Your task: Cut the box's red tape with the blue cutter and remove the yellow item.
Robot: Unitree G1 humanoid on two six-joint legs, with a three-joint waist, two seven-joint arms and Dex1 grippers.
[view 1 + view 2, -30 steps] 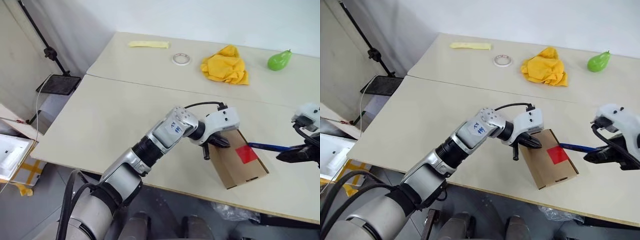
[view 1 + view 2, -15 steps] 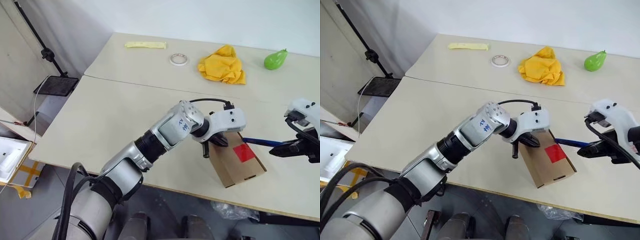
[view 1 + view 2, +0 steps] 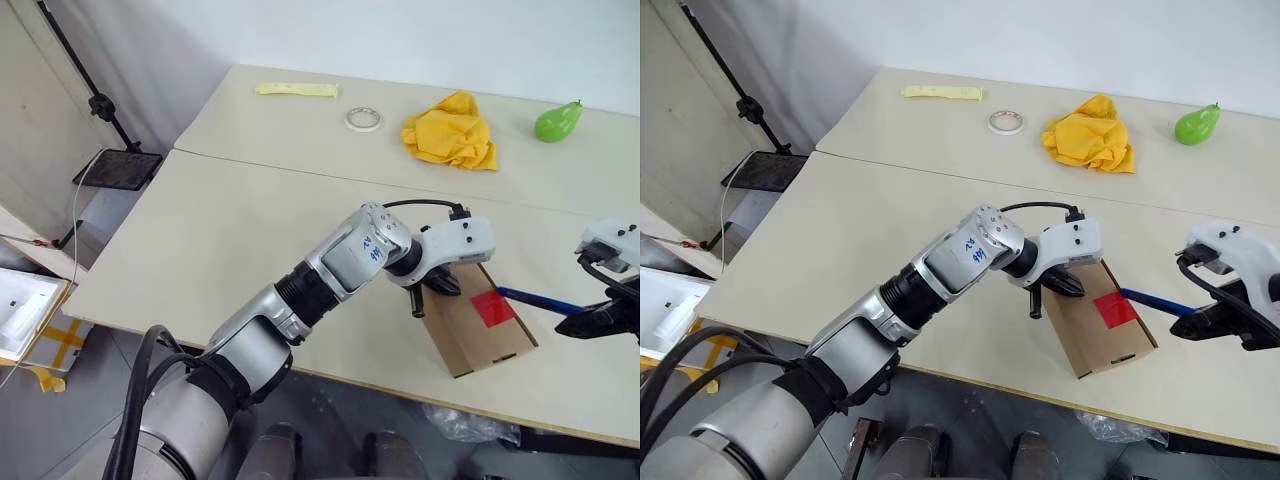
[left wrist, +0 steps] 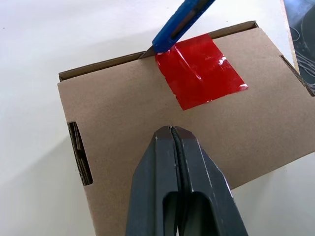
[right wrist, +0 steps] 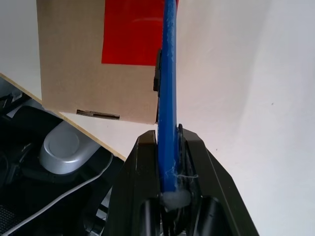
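Observation:
The brown box (image 3: 470, 325) lies near the table's front edge with the red tape (image 3: 492, 307) on its top face. My left gripper (image 3: 446, 285) is shut and its tips rest on the box's top, just short of the red tape (image 4: 199, 71). My right gripper (image 3: 590, 322) is shut on the blue cutter (image 3: 535, 301) to the right of the box. The cutter's dark tip (image 4: 150, 51) sits at the tape's edge, on the seam along the box's side. The yellow item is in plain view.
At the back of the table lie an orange-yellow cloth (image 3: 450, 130), a whitish tape roll (image 3: 363, 119), a green pear (image 3: 557, 122) and a pale yellow strip (image 3: 297, 89). The table's front edge (image 3: 400, 385) runs close below the box.
The right gripper has swung the cutter's handle end a little toward the table's front edge; its tip stays at the tape. The left gripper stays on the box.

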